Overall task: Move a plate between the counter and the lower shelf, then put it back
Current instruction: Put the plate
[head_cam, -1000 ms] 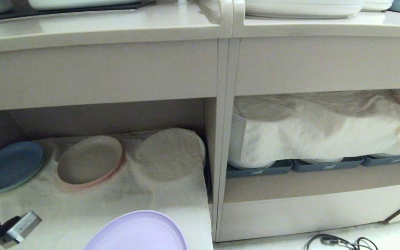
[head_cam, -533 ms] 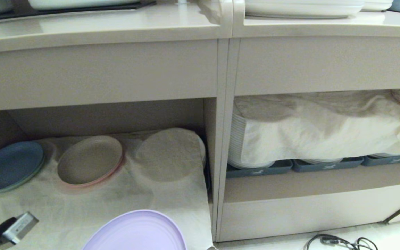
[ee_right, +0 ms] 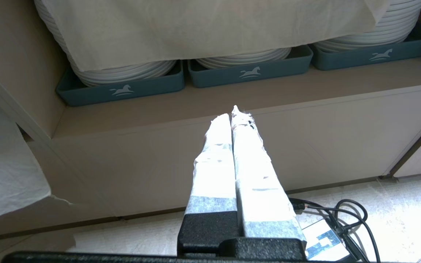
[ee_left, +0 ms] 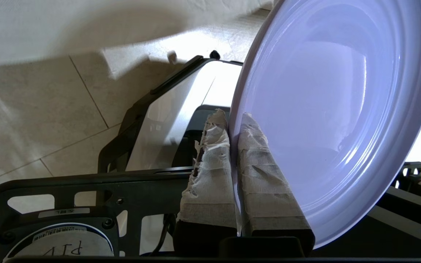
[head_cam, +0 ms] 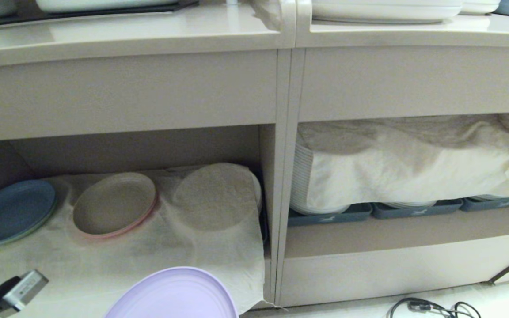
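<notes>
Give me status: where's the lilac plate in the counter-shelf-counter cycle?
Done: the round glossy lilac plate is off both surfaces. In hand: the left gripper is shut on its rim, holding it in front of the cloth-draped lower shelf. Left: whichever leg remains; direction cannot be told from here. The right gripper is shut, empty, parked facing the grey-blue trays.
</notes>
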Motion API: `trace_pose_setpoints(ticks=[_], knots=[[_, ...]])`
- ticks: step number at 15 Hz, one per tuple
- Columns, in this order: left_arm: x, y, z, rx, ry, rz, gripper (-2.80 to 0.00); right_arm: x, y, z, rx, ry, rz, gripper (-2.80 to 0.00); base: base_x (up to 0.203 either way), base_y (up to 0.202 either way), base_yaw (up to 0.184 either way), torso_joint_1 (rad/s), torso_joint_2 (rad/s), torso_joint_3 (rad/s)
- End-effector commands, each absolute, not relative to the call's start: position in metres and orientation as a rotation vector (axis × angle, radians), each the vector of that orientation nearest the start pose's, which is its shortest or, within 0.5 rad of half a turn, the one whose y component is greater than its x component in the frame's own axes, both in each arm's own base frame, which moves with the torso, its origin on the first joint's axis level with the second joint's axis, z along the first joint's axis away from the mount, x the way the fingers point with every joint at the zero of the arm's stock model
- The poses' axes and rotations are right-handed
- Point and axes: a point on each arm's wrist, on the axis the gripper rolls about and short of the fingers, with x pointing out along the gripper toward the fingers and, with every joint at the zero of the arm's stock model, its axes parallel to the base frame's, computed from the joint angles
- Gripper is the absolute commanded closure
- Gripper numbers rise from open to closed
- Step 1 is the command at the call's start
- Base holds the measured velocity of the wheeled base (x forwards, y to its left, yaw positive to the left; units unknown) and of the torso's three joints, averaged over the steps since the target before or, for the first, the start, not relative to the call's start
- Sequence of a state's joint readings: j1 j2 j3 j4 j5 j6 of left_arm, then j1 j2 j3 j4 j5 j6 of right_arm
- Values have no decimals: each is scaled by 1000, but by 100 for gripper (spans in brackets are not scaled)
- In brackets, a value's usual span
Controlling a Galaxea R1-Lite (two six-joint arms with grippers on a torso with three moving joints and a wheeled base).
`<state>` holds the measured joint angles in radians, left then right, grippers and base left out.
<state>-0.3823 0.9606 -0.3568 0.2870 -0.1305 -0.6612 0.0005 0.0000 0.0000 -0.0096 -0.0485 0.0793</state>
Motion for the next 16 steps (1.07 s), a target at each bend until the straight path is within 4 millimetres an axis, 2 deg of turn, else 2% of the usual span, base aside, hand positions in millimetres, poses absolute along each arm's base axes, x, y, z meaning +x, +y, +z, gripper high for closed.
trace_pose_setpoints(ticks=[1,11,16], knots=[[72,-32,129,-492,1014,-161,0,-23,-1,77,80,-13,-49,0,0,0,0,0,0,0],[70,-31,130,-495,999,-166,0,-23,-1,77,80,-13,-47,0,0,0,0,0,0,0],[60,-28,130,-489,1018,-171,0,-23,-1,77,80,-13,-47,0,0,0,0,0,0,0]])
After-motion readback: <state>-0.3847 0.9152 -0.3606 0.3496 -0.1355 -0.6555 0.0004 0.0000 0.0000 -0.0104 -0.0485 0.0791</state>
